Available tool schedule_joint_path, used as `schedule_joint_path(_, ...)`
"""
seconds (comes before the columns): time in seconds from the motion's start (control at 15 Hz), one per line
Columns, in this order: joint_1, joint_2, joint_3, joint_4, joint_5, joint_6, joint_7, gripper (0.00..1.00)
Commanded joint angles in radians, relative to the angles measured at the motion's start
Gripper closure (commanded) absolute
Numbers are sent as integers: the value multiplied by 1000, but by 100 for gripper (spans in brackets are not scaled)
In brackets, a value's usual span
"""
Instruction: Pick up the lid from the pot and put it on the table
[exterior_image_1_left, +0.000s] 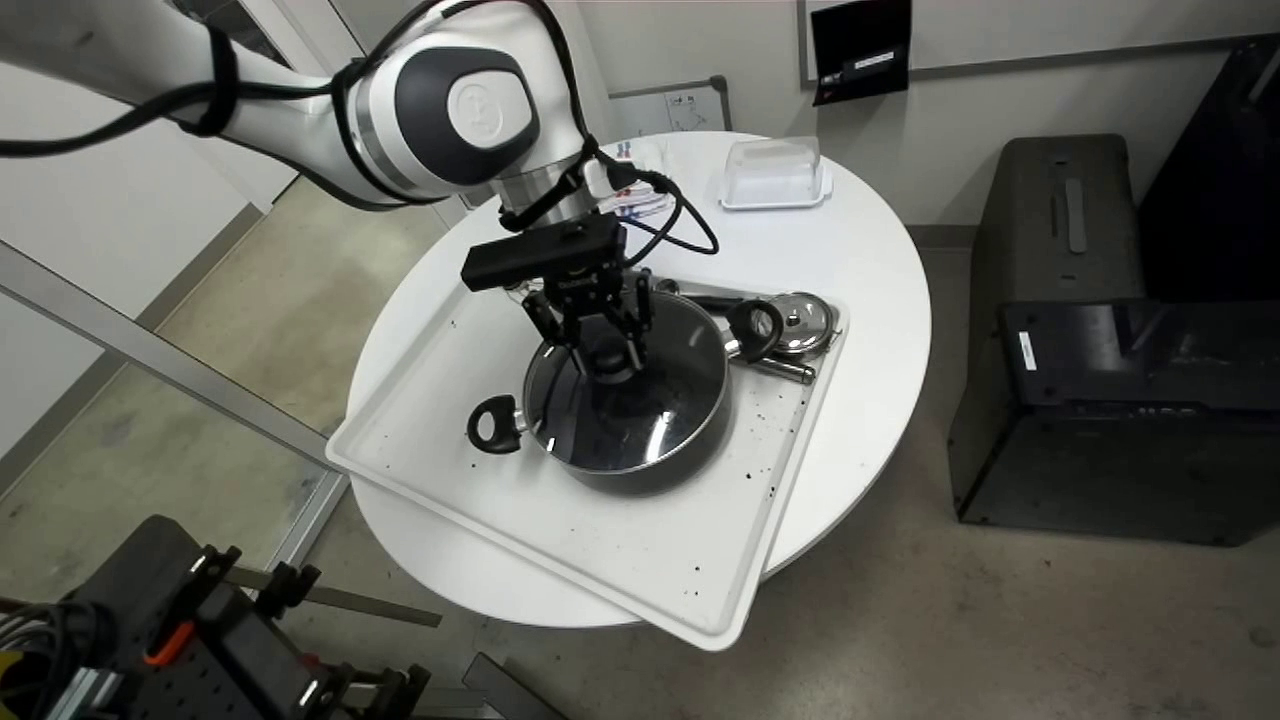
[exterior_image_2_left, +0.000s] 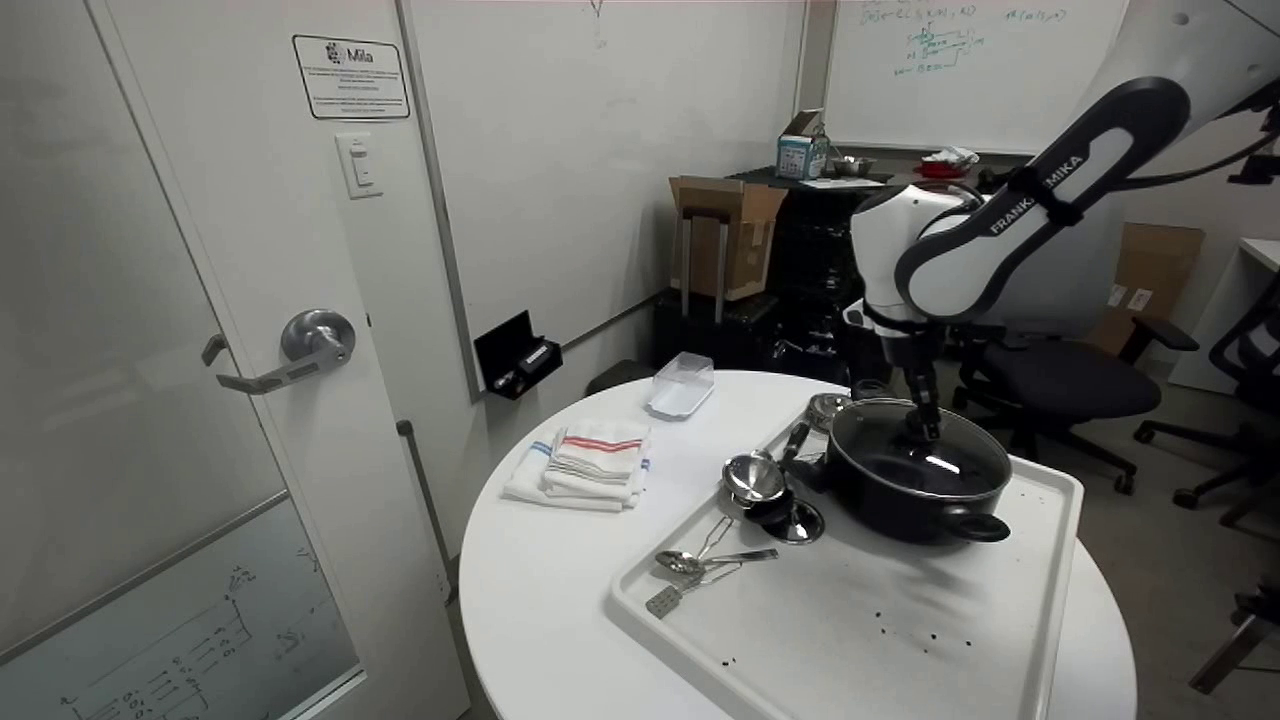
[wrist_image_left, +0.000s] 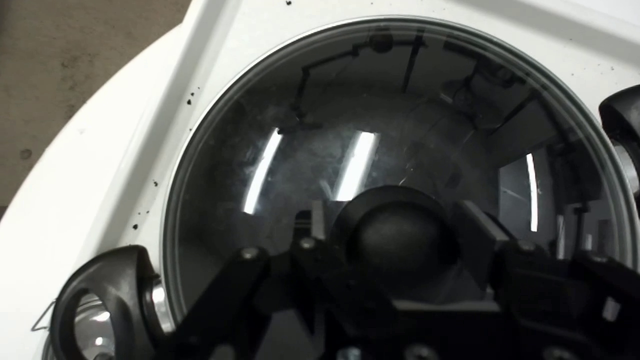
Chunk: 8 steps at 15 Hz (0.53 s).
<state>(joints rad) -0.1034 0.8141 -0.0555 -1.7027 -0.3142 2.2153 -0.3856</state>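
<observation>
Claw is above the lid, fingers spread on either side of its dark knob; contact cannot be determined. Lid is seated on the black pot. Pot stands on the white tray, near the far edge of the round surface in an exterior view; folded towels lie near the left edge, a clear container near the far edge. A tray corner overhangs the surface edge in an exterior view.
</observation>
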Motion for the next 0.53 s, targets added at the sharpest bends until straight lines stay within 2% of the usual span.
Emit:
schedule_joint_path(0.0, 6, -5, -6, -17, -14, 30, 19, 68)
schedule_joint_path(0.07, 6, -9, -8, -19, -16, 29, 20, 75)
schedule_joint_path(0.47, 3, -28, -9, -39, -16, 37, 20, 75)
